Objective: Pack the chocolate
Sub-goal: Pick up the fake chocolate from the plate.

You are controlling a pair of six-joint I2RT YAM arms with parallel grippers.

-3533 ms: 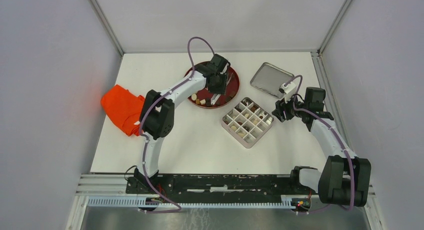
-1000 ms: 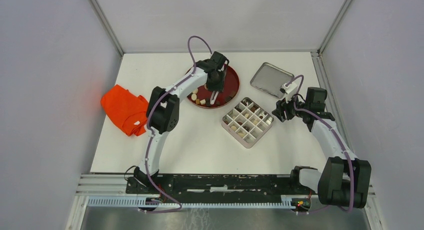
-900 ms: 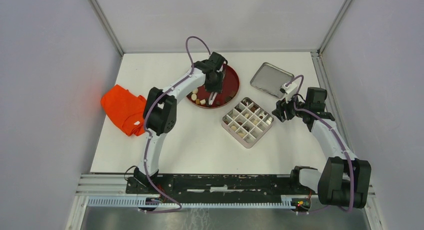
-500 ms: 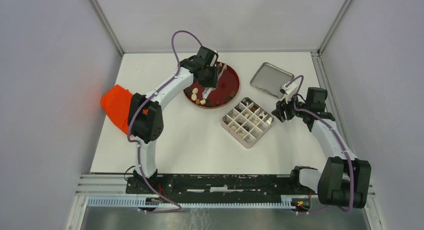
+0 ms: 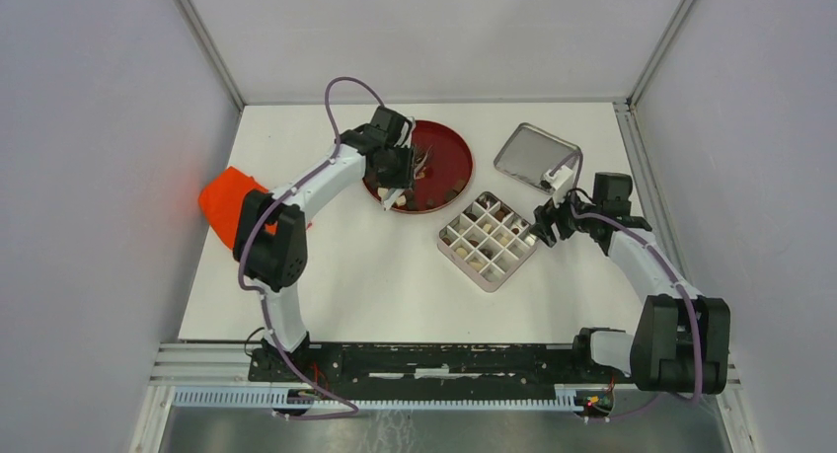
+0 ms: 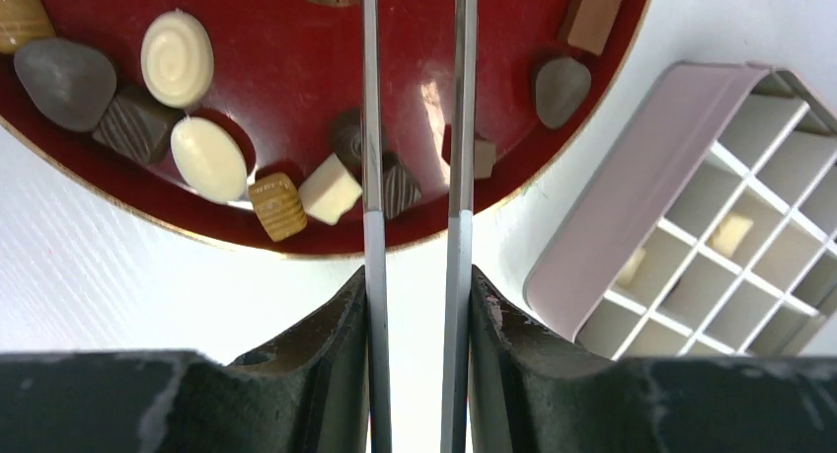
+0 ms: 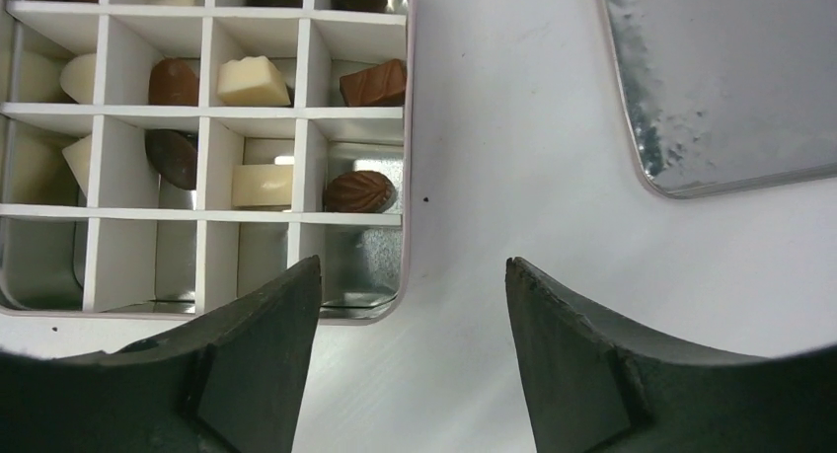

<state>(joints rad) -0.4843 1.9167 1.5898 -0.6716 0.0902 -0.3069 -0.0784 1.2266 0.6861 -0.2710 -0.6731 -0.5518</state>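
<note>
Judging the chocolate [image 6: 209,157] light, rigid, smooth and easily scuffed, so best pinched across flat sides: pieces crowd the red plate [image 6: 296,68], at 10 o'clock of the part-filled divided box [image 7: 407,127]; left gripper [image 6: 415,305] clamps the tweezers [image 6: 371,127], right gripper [image 7: 410,275] gapes empty.

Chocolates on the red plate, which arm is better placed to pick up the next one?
Left. The left hand grips the tweezers over chocolates on the red plate; the right hand is open, empty, beside the divided box.
</note>
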